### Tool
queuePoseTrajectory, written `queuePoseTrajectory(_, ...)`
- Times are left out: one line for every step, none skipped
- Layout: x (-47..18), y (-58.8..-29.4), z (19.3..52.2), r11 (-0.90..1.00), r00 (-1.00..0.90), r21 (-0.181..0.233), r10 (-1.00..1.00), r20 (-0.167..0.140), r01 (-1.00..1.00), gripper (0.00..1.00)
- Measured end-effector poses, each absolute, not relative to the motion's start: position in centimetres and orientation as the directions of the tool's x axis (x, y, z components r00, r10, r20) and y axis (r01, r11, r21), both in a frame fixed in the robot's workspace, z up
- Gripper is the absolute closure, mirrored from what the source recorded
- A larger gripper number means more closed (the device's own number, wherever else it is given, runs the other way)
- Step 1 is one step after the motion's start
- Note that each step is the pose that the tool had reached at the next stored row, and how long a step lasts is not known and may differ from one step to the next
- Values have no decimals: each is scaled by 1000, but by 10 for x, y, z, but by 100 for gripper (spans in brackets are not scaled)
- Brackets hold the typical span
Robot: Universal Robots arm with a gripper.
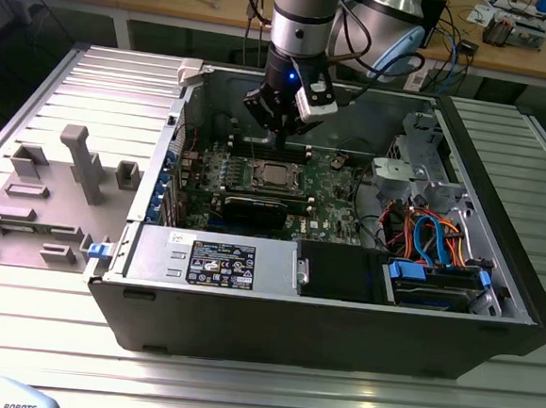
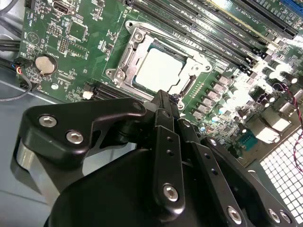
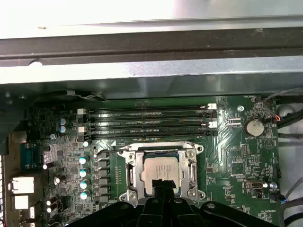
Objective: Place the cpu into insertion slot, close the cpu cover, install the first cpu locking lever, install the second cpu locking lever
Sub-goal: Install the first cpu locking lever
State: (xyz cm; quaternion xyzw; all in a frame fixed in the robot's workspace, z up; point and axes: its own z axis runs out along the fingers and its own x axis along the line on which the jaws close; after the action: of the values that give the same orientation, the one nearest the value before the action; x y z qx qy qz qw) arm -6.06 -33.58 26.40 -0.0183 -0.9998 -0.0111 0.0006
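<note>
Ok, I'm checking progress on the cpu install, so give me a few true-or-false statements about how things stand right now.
1. The cpu lies in the insertion slot. True.
2. The end effector holds the cpu. False: it is shut on nothing, at the slot's edge.
3. The cpu cover lies flat, framing the cpu. True.
4. The motherboard is blue. False: it is green.

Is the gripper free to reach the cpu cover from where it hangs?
Probably yes. The gripper hangs close to the cpu cover inside the open computer case, and nothing lies between them. The memory slots sit on both sides of the cover, not over it.
</note>
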Motion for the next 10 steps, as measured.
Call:
queuePoseTrajectory(-61,-336,264,999,-999,22,37,2,37,89)
queuePoseTrajectory(-61,-336,264,999,-999,22,36,2,36,89)
queuePoseTrajectory(-61,-336,264,999,-999,22,36,2,36,89)
queuePoseTrajectory(-61,-336,264,999,-999,22,36,2,36,89)
queuePoseTrajectory(-61,-336,264,999,-999,22,36,2,36,89)
queuePoseTrajectory(-61,-336,264,999,-999,22,36,2,36,89)
queuePoseTrajectory(-61,-336,264,999,-999,22,36,1,36,89)
queuePoseTrajectory(-61,-336,264,999,-999,22,36,2,36,89)
queuePoseTrajectory(-61,-336,264,999,-999,22,36,2,36,89)
queuePoseTrajectory(-61,-336,264,999,-999,22,36,2,36,89)
